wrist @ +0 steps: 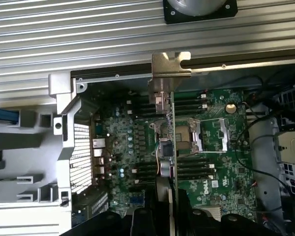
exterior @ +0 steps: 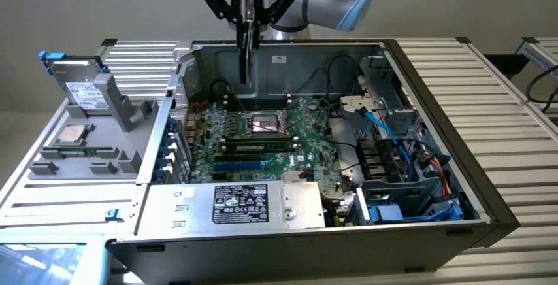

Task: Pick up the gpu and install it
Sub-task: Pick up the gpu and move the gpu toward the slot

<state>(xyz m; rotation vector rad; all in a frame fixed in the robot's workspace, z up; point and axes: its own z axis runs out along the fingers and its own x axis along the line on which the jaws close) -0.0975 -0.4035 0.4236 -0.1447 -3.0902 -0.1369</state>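
**Gpu held upright above the open case**

**Exterior view.** The gripper [exterior: 248, 12] hangs over the rear part of the open computer case [exterior: 436, 102]. Its two black fingers are closed on the upper edge of the gpu [exterior: 245, 56]. The card hangs straight down from the fingers, upright. It is seen by its thin edge, as a dark narrow strip. Its lower end is in front of the back wall of the case, above the motherboard [exterior: 305, 141] and just behind the CPU socket [exterior: 264, 125]. It does not touch the board. A memory stick [exterior: 257, 145] lies in its slot, nearer to the camera than the socket. At the exterior view's left, a hard drive [exterior: 87, 92] stands in a grey holder [exterior: 78, 161], well apart from the card. The power supply [exterior: 244, 203] with its black label is at the near side of the case.

**Wrist view.** The camera looks down along the card. The gripper [wrist: 169, 211] grasps the gpu [wrist: 171, 64] between its dark fingers [wrist: 147, 219]. The card runs away from the fingers as a thin line and ends in its silver bracket. The bracket shows in line with the rim of the case [wrist: 64, 83]. Below the card lies the motherboard [wrist: 221, 172], and the thin edge passes just beside the CPU socket [wrist: 187, 135].
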